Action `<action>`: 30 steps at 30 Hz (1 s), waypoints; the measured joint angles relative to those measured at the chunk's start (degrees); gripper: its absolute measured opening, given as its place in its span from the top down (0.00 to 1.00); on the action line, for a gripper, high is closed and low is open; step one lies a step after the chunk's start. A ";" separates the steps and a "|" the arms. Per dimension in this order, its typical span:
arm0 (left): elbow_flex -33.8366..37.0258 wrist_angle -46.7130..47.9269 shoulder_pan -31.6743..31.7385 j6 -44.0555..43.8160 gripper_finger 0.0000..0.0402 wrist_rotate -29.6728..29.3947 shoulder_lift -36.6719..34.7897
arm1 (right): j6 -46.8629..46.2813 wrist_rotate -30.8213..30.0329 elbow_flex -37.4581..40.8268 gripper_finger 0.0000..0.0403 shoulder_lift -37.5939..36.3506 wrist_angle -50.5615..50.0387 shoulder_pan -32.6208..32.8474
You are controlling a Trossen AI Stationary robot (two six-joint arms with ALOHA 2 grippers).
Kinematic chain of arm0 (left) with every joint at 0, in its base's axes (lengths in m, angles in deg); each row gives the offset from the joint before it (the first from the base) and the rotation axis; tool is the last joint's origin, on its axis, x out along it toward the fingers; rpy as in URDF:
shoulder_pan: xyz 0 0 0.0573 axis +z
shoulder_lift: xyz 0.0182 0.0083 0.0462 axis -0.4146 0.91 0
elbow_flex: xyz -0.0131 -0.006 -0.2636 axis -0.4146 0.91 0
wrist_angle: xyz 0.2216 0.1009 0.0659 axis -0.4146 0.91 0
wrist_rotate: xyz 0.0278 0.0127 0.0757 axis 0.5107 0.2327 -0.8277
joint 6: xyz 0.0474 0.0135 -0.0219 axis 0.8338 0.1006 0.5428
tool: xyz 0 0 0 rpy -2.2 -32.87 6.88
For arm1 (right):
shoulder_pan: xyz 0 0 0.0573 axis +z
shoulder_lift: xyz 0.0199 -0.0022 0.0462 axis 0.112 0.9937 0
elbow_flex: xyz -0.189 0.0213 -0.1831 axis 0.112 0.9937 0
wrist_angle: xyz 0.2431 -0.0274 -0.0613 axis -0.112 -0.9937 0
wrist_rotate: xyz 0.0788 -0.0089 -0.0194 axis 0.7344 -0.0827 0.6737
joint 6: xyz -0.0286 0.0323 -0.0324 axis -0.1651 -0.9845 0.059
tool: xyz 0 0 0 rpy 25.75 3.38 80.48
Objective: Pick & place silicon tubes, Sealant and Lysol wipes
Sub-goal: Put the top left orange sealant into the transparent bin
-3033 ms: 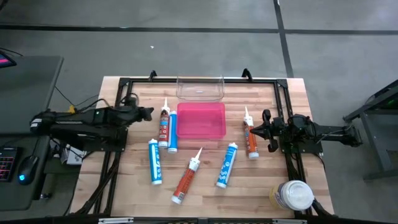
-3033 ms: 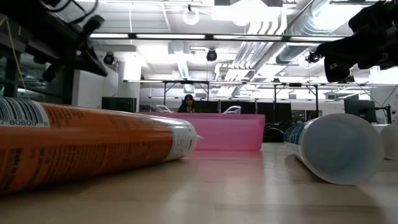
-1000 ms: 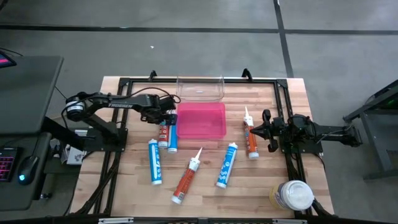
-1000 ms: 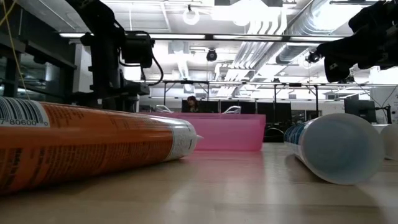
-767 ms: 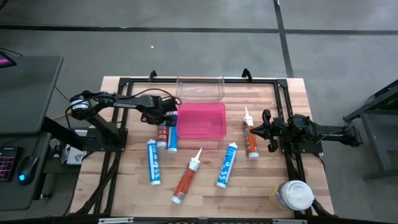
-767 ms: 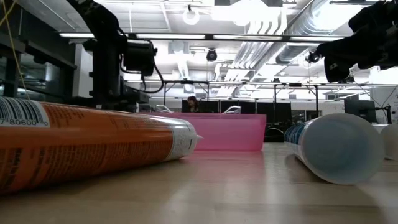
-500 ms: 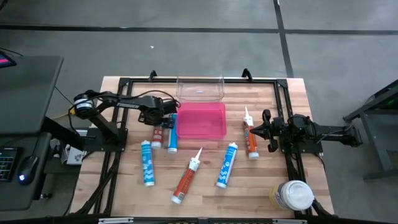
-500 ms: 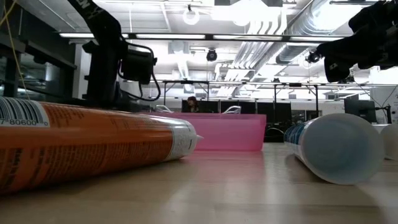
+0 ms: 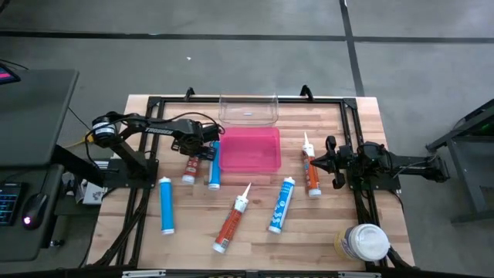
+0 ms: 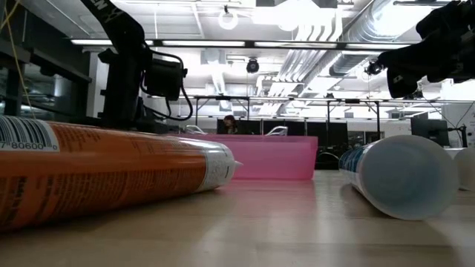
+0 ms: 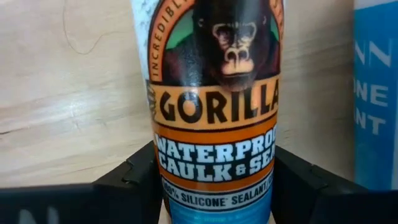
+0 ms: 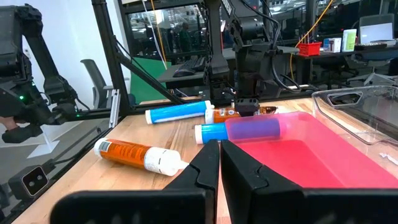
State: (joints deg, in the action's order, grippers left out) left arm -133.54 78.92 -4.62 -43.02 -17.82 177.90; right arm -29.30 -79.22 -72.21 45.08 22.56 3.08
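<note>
The left gripper (image 9: 202, 144) reaches low over the counter (image 9: 332, 216); its fingers (image 11: 134, 180) pinch an orange-banded Gorilla sealant tube (image 11: 214, 106) between them.

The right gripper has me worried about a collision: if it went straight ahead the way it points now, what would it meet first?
Probably the orange caulk tube lying just ahead of the shut right gripper, though height is unclear; beyond it sits the pink bin.
</note>
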 joint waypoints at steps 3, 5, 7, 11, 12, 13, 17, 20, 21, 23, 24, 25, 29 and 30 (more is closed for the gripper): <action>0.00 0.11 0.00 0.98 0.51 0.02 0.06 | 0.00 0.00 0.00 0.97 0.00 -0.02 -0.01; -0.08 0.34 0.01 1.00 0.50 0.65 0.98 | 0.02 0.00 -0.01 0.97 0.00 -0.02 0.00; -0.11 0.57 0.04 1.77 0.49 1.56 2.19 | 0.02 0.00 -0.02 0.97 0.00 -0.02 0.01; -0.33 1.30 0.05 2.76 0.46 2.96 5.07 | 0.01 0.00 0.00 0.97 0.00 -0.01 0.01; -0.37 1.40 0.07 2.94 0.45 3.48 5.71 | 0.02 0.00 -0.01 0.97 -0.01 -0.02 0.00; -0.44 1.35 0.11 3.35 0.44 3.91 6.21 | 0.01 0.00 -0.01 0.97 0.00 -0.02 0.01; -0.44 1.18 0.13 3.78 0.44 3.36 6.58 | 0.01 -0.02 0.00 0.97 0.00 -0.02 0.01; -0.44 1.17 0.13 4.11 0.48 2.65 6.50 | 0.02 -0.02 -0.01 0.97 0.00 -0.04 0.02; -0.42 1.13 0.44 4.68 0.49 2.64 6.27 | 0.02 -0.02 0.00 0.97 0.00 -0.04 0.02; -0.38 0.94 0.74 5.95 0.52 2.95 6.08 | 0.00 -0.02 0.00 0.97 -0.02 -0.04 0.01; -0.37 0.87 0.72 6.48 0.52 2.96 6.08 | 0.02 -0.02 -0.01 0.97 0.00 -0.04 0.00; -0.37 0.85 0.72 6.84 0.52 2.89 6.08 | 0.01 -0.02 -0.02 0.97 0.00 -0.06 0.01; -0.37 0.81 0.72 8.28 0.52 2.73 6.08 | 0.00 -0.02 -0.01 0.97 0.00 -0.06 0.02; -0.37 0.81 0.72 8.53 0.52 2.60 6.05 | 0.02 -0.02 -0.02 0.97 0.00 -0.06 0.01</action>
State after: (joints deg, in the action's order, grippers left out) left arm -133.91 79.73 -3.90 -34.49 -15.22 183.95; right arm -29.28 -79.24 -72.22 45.08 22.50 3.09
